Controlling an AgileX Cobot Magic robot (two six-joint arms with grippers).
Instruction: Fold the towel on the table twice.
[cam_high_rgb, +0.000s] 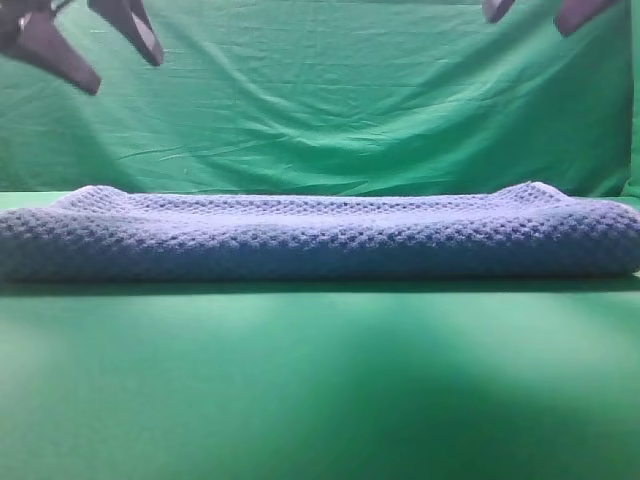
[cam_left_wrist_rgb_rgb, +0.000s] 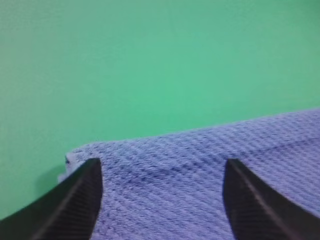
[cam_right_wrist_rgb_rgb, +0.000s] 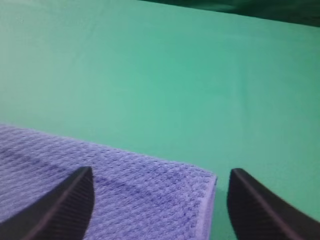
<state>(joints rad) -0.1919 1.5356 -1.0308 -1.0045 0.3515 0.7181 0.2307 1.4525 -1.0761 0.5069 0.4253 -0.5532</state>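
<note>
The towel (cam_high_rgb: 320, 238) lies stretched across the table (cam_high_rgb: 320, 390) from one side to the other, already doubled over on itself — a thick blue-grey roll of waffle knit with a rounded fold along the near edge and its far corners lifting a little at both ends. Behind it hangs the wrinkled green backdrop (cam_high_rgb: 330, 100).

Both arms are up in the air, well clear of the cloth. The left gripper (cam_high_rgb: 98, 40) hangs at the upper left with its dark fingers (cam_left_wrist_rgb_rgb: 75, 200) spread wide, nothing between them; from its own camera a towel corner (cam_left_wrist_rgb_rgb: 75, 155) sits just below, near the left finger. The right gripper (cam_high_rgb: 540, 12) is at the upper right — also spread apart and holding nothing — and its camera looks down on the towel's other corner (cam_right_wrist_rgb_rgb: 207, 182) between the two fingers.
</note>
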